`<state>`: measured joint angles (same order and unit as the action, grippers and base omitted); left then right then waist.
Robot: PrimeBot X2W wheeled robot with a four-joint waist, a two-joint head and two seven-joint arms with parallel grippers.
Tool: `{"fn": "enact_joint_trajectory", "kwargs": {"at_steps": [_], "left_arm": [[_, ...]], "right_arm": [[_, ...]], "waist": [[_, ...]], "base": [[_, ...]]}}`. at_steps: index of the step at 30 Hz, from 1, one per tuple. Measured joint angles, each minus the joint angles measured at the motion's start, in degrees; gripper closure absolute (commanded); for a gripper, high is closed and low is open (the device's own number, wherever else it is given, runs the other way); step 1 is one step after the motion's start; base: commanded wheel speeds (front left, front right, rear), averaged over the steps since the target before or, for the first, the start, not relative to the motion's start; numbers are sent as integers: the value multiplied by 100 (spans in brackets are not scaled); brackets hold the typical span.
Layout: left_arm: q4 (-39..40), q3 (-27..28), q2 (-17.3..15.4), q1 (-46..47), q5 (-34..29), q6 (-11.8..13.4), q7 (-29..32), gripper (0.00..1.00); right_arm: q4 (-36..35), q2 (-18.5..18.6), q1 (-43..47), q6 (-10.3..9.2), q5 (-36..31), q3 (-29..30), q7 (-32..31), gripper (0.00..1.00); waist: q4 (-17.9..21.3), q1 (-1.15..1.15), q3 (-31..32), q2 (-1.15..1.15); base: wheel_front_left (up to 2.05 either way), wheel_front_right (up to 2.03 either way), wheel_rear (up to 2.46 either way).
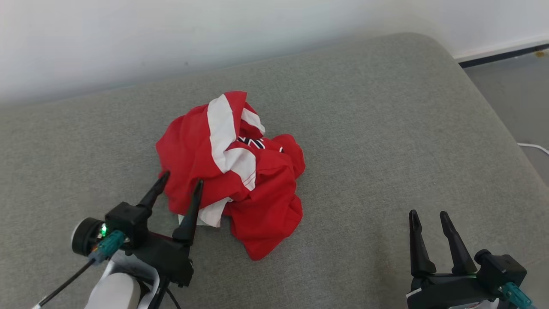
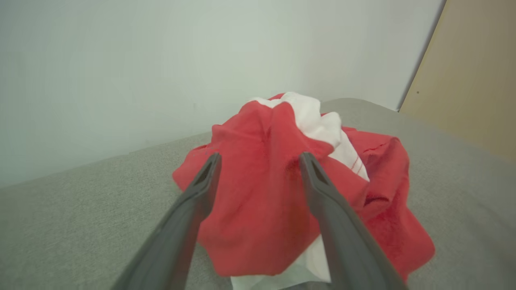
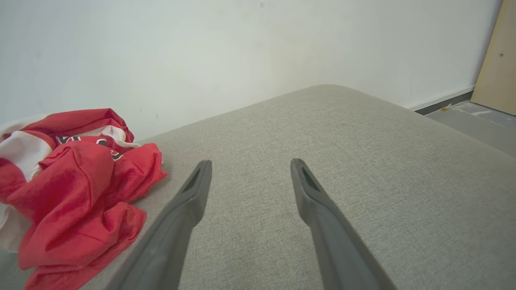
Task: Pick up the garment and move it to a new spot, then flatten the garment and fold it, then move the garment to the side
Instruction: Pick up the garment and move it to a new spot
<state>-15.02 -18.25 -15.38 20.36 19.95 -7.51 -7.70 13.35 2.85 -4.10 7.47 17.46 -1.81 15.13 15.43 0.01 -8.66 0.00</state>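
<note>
My left end effector (image 1: pixel 182 178) stood spread wide against the crumpled red-and-white cloth garment (image 1: pixel 231 171), heaped mid grey fabric cushion (image 1: pixel 364 128). Soft, light, floppy, I reckoned: pinch a raised fold. Right end effector (image 1: pixel 428 213) gaped too, well apart.

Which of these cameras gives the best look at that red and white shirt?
The head view: it shows almost the whole crumpled shirt from above. The left wrist view is close up, the open left claw covering part of it. The right wrist view catches part of it at its left edge.
</note>
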Motion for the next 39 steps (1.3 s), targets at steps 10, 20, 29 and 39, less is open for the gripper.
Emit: {"fn": "enact_joint_trajectory", "kwargs": {"at_steps": [10, 20, 29, 39], "left_arm": [[-94, -302, -181, -14, 145, 1, 274, 100], [516, -552, -248, 370, 118, 18, 459, 100], [531, -1033, -365, 2416, 387, 1, 838, 100], [100, -1349, -638, 4423, 693, -2, 862, 100]], "right_arm": [[5, 0, 1, 0, 25, 12, 0, 0], [18, -1, 69, 0, 15, 68, 0, 0], [133, -1, -66, -1, 109, -121, 0, 0], [186, 0, 49, 0, 237, -81, 0, 0]], "waist": [[152, 0, -56, 0], [-40, -1, 56, 0], [77, -1, 139, 0], [342, -1, 91, 0]], "base": [[0, 0, 0], [0, 0, 0], [0, 0, 0], [0, 0, 0]]}}
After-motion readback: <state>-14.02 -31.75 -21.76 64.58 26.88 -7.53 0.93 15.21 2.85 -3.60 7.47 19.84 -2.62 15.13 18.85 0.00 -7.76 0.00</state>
